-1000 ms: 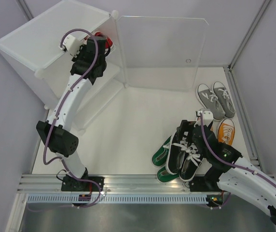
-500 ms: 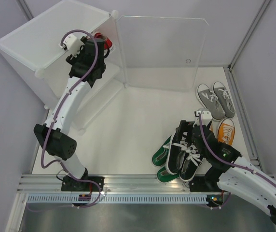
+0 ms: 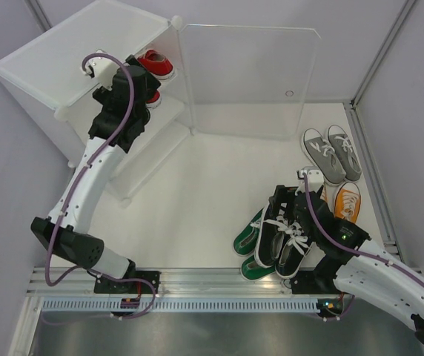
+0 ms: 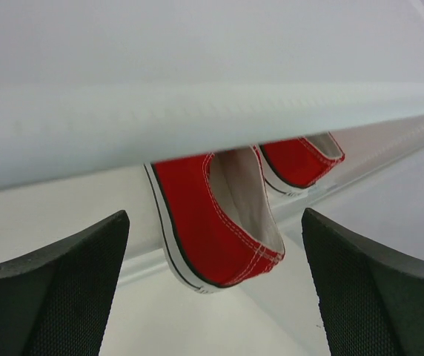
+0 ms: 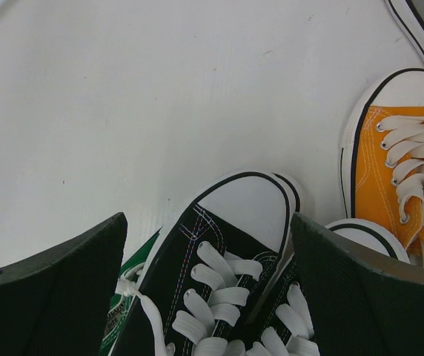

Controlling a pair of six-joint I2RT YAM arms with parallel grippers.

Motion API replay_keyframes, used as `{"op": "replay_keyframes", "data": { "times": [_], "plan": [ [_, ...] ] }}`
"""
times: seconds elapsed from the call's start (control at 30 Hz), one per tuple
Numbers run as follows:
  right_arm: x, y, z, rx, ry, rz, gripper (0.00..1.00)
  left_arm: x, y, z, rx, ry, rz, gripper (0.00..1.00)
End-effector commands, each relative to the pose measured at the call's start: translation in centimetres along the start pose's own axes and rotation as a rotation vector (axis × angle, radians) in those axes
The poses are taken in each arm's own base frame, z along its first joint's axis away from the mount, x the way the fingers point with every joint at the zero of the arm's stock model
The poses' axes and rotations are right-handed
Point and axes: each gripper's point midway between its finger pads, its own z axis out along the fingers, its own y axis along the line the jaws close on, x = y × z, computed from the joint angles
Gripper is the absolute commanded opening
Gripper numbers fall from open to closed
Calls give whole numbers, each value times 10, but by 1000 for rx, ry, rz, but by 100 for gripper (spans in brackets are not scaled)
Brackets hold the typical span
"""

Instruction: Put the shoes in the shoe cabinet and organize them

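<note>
The white shoe cabinet [image 3: 64, 55] stands at the back left, its clear door [image 3: 249, 81] swung open. Two red shoes [image 3: 156, 63] sit on a shelf inside it. In the left wrist view, one red shoe's heel [image 4: 212, 222] hangs over the shelf edge, the other red shoe [image 4: 301, 159] behind it. My left gripper [image 4: 213, 248] is open and empty just in front of that heel, and hovers by the cabinet mouth [image 3: 139, 83]. My right gripper [image 5: 208, 222] is open, its fingers on either side of a black shoe's toe [image 5: 230, 230]. The black pair [image 3: 286, 233] lies at the front right.
Green shoes [image 3: 250, 239] lie under and left of the black pair. An orange shoe [image 3: 348, 202] sits to their right and a grey pair [image 3: 332, 152] further back. A metal rail [image 3: 197, 285] runs along the near edge.
My left gripper has opened, let go of the red shoe on the shelf and drawn back from the cabinet. The right arm has hardly moved.
</note>
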Motion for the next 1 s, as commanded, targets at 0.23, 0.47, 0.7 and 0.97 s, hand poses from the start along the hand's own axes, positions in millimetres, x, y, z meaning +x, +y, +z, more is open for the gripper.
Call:
{"op": "replay_keyframes", "data": {
  "times": [0.23,0.47,0.7,0.97],
  "plan": [
    [-3,7,2,-28,-15,3,94,32,-27,-24,100,54,288,100],
    [-2,7,2,-34,-16,4,94,47,-18,-10,14,93,336,99],
    [0,9,4,-40,-10,-2,94,51,-11,8,-51,106,351,88],
    [1,9,5,-40,-9,-3,94,52,-3,25,-82,116,355,74]
  ]
}}
